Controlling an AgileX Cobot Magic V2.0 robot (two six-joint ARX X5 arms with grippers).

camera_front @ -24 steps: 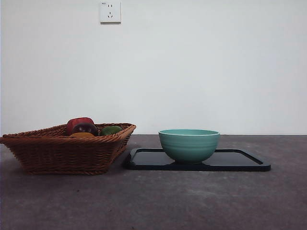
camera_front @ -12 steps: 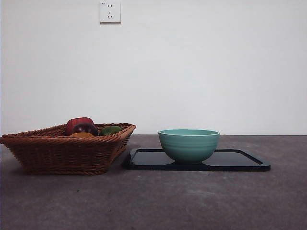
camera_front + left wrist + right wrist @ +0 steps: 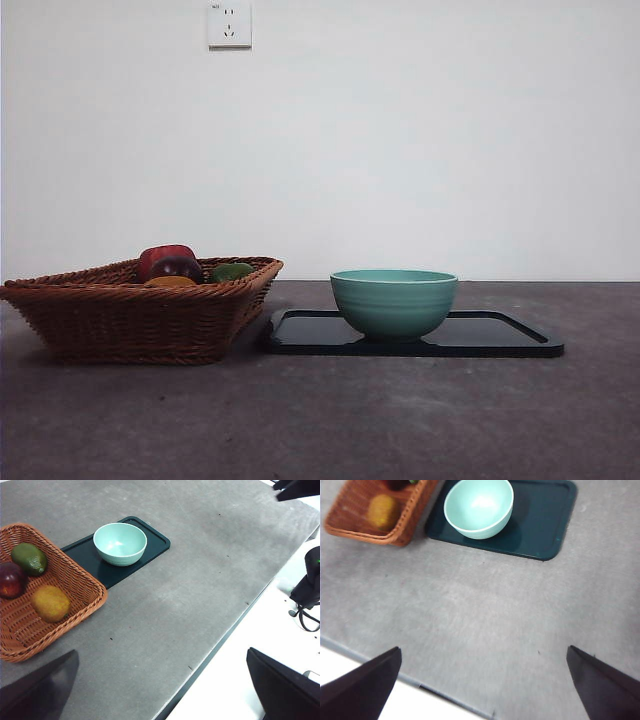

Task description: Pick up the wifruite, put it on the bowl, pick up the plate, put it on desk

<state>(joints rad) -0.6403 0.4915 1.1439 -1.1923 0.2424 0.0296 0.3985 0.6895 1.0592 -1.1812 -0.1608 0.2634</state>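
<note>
Wifruite (image 3: 50, 603) lies in the wicker basket (image 3: 80, 580), beside a dark red fruit (image 3: 11, 579) and a green fruit (image 3: 29, 558). We see the basket just beside the black tray (image 3: 500, 340) on the desk (image 3: 400, 420). The bowl (image 3: 394, 302) stands upright on the tray, near its middle, and holds nothing. We hold the left pincer (image 3: 160, 690) high above the desk's near edge, jaws wide apart and gripping nothing. We hold the right pincer (image 3: 485, 685) above bare desk in front of the tray, jaws likewise wide apart and gripping nothing. Both pincers are well apart from the wifruite, bowl and tray. A wall socket (image 3: 229, 24) sits above the basket.
</note>
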